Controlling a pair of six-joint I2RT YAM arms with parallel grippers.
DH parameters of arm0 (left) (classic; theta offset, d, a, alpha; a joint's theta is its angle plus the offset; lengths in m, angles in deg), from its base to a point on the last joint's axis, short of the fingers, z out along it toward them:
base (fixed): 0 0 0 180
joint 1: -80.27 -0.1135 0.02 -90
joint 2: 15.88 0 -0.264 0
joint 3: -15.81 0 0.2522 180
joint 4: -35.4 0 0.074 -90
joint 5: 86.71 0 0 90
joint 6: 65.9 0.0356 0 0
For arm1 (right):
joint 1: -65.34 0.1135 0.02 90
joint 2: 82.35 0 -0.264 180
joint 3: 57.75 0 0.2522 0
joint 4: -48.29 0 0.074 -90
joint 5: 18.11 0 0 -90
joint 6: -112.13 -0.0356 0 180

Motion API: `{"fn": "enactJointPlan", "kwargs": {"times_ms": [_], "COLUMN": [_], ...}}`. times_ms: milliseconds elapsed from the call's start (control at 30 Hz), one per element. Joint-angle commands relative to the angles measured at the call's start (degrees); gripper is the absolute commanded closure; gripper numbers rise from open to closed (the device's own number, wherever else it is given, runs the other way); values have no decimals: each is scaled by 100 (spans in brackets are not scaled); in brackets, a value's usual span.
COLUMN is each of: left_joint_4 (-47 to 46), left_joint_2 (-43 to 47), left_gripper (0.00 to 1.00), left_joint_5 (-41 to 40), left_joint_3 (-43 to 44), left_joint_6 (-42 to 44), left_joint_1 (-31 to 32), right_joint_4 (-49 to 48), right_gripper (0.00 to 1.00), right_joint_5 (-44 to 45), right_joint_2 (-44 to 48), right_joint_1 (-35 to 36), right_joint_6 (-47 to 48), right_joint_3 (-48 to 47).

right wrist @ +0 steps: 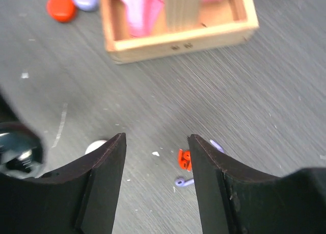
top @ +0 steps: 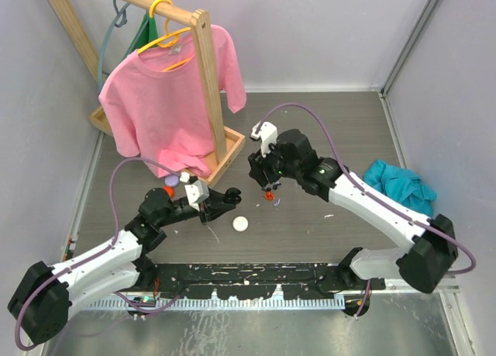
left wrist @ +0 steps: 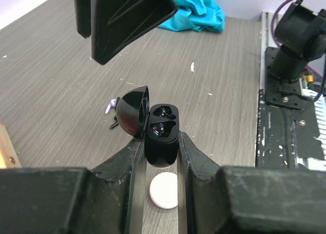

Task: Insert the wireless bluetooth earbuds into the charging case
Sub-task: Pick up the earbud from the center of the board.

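left end effector [left wrist: 161, 143] clamped on open black charging case [left wrist: 163, 123] (lid [left wrist: 133, 114] tipped left), white round case [left wrist: 164, 190] on bench [left wrist: 61, 91] beneath, purple earbud [left wrist: 109, 106] beside lid, teal cloth [left wrist: 196, 12] at far edge

top external: high, downward, far | wrists: low, close, angled down | shared: white disc [top: 240, 223]

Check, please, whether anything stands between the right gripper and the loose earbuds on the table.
Nothing visible does. The right gripper hangs open over the table, and the orange-red earbud and purple earbuds lie uncovered right beneath it.
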Motion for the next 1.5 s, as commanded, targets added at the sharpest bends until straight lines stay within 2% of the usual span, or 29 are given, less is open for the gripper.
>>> {"fn": "enactJointPlan", "kwargs": {"times_ms": [0, 300, 600, 1467], "left_joint_4": [-328, -455, -497, -212], "left_joint_2": [134, 162, -141, -176], "left_gripper": [100, 100, 100, 100], "left_joint_5": [-592, -915, -947, -972], "left_joint_3": [-113, -245, -186, -56], "left_joint_6": [283, 344, 326, 413], "left_joint_1": [52, 66, 151, 256], "right_joint_4": [15, -121, -301, -259], "right_gripper": [42, 50, 54, 56], "right_joint_5": [1047, 1392, 1722, 1330], "right_joint_2": [-567, -1726, -2337, -2685], "right_joint_1": [-238, -463, -542, -732], "right_joint_6": [-489, -878, -1022, -1030], "right_joint_3": [34, 77, 157, 348]}}
